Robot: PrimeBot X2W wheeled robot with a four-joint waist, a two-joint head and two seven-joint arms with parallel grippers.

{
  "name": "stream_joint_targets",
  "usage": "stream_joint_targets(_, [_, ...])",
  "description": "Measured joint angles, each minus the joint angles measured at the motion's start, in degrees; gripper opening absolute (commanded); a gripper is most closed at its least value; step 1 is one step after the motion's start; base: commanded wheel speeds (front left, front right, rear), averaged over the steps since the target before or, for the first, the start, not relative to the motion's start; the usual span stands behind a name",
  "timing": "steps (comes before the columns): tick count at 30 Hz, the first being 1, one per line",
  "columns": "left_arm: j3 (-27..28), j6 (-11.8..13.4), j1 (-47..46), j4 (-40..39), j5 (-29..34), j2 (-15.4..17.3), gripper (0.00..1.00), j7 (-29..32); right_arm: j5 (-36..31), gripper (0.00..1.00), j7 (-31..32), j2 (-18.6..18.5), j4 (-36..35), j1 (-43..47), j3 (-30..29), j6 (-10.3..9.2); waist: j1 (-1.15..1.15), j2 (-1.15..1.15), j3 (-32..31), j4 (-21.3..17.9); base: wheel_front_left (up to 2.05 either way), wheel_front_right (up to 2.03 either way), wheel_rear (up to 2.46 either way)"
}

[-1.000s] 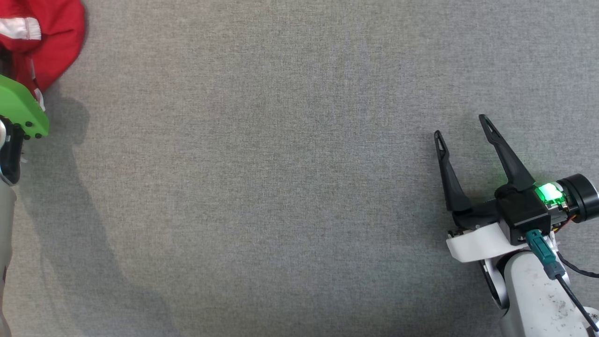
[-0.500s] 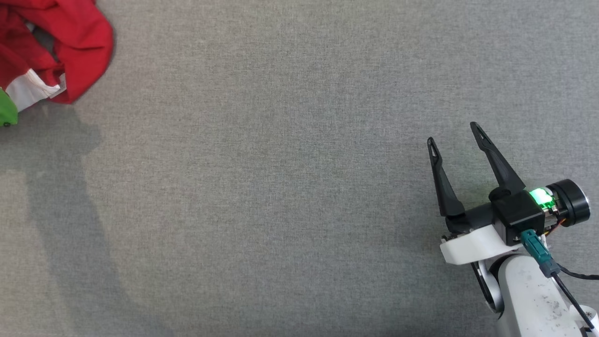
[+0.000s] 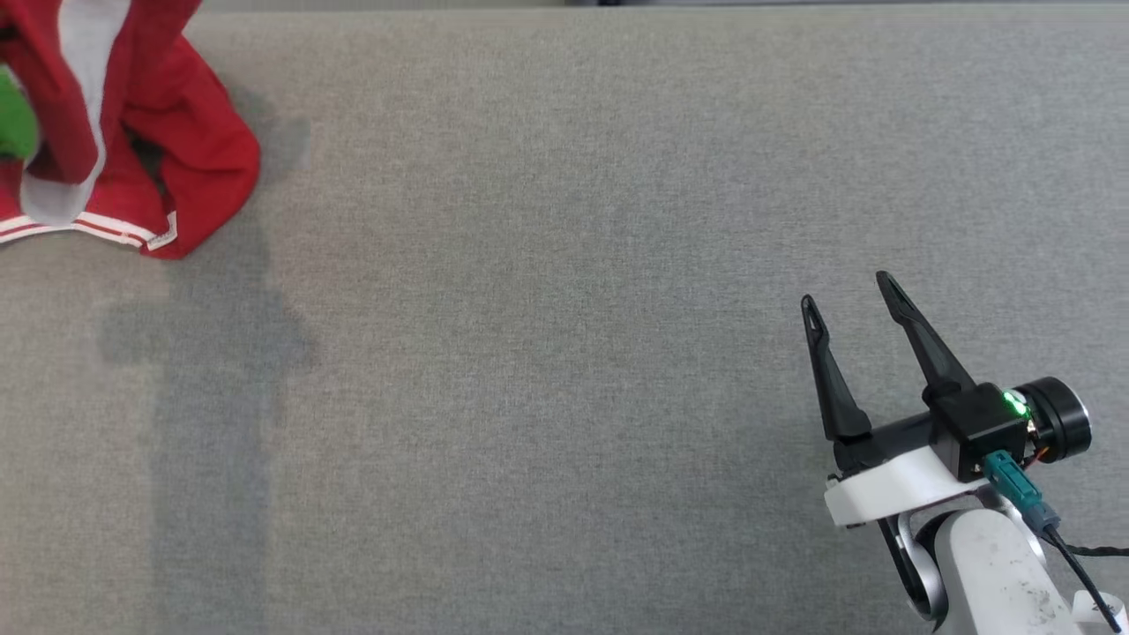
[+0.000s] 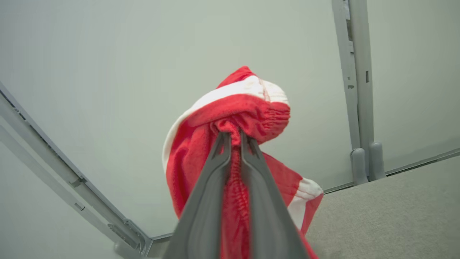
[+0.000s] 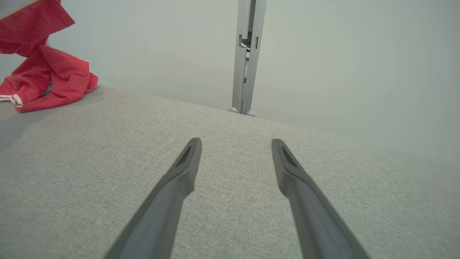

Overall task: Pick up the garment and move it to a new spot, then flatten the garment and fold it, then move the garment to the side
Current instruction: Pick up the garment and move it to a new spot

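Nearest, by the table's (image 3: 564,397) near right corner, the right pincer (image 3: 845,291) hangs just over the grey fabric top with its two dark fingers spread wide and nothing between them. Ahead of it the middle of the table lies bare, crossed on the left by a soft shadow. Toward the far left corner is the shirt (image 3: 194,168), red with white panels. Its lower folds and striped hem (image 3: 88,227) rest bunched on the table close to the far edge, while its upper part rises off the surface. The left wrist view explains why: the left pincer (image 4: 234,136) is clamped tight on a gathered ridge of red cloth, which bulges over the fingertips while the rest droops below. Beyond the far edge stands a pale wall (image 5: 359,72) with a grey post (image 5: 248,54). This looks like the opening step, picking the shirt up to carry it to a new spot; it is gripped and partly raised but not yet clear of the table. The next move probably calls for lifting higher so the trailing hem does not drag, then swinging toward the open middle and lowering it there, where the right pincer could reach a free edge to help spread it flat.
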Motion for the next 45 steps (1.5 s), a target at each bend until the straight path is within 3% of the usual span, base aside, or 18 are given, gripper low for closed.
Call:
stream_joint_targets(7, [-4.6,-0.3,-0.6,-12.3,0.9,-3.5,0.0,4.7,2.4,1.0,0.0,0.0,1.1,1.4,0.3,0.0,0.0,0.0,-4.4,-2.7,0.0,0.0,0.0])
stream_joint_targets(17, [-11.5,-0.2,3.8,-18.0,-2.0,-16.4,0.0,4.6,3.8,1.0,0.0,0.0,1.2,2.5,-1.9,0.0,0.0,0.0,-8.0,-9.7,0.0,0.0,0.0])
stream_joint_targets(22, [-14.5,0.0,9.6,-13.2,-3.6,-22.8,0.0,0.6,4.0,1.0,0.0,0.0,1.1,2.8,-3.3,0.0,0.0,0.0,-8.4,-13.3,0.0,0.0,0.0])
stream_joint_targets(27, [-16.0,0.1,15.1,-3.6,-5.4,-26.2,0.0,-2.6,4.4,1.0,0.0,0.0,0.9,2.7,-3.6,0.0,0.0,0.0,-7.1,-15.6,0.0,0.0,0.0])
stream_joint_targets(34, [-13.5,1.5,17.7,11.3,-6.9,-26.4,0.0,-6.7,4.6,1.0,0.0,0.0,0.6,1.7,-3.7,0.0,0.0,0.0,-3.6,-17.1,0.0,0.0,0.0])
stream_joint_targets(39, [-11.9,1.5,17.8,16.1,-7.2,-26.1,0.0,-7.8,4.5,1.0,0.0,0.0,0.7,1.4,-4.5,0.0,0.0,0.0,-1.8,-17.1,0.0,0.0,0.0])
stream_joint_targets(40, [-11.5,1.4,17.8,16.2,-7.2,-26.1,0.4,-7.9,4.4,1.0,0.0,0.0,0.8,1.4,-4.6,0.0,0.0,0.0,-1.7,-16.9,0.0,0.0,0.0])
stream_joint_targets(41, [-11.1,1.3,17.8,16.4,-7.2,-26.1,0.87,-7.9,4.3,1.0,0.0,0.0,0.9,1.4,-4.6,0.0,0.0,0.0,-1.7,-16.7,0.0,0.0,0.0])
stream_joint_targets(42, [-9.7,1.3,17.8,15.8,-7.2,-26.1,1.0,-8.1,4.0,1.0,0.0,0.0,1.0,1.2,-4.5,0.0,0.0,0.0,-1.7,-16.0,0.0,0.0,0.0])
stream_joint_targets(45, [-7.1,1.3,18.7,12.8,-6.4,-26.0,1.0,-8.1,3.7,1.0,0.0,0.0,1.2,1.0,-4.0,0.0,0.0,0.0,-2.3,-15.1,0.0,0.0,0.0])
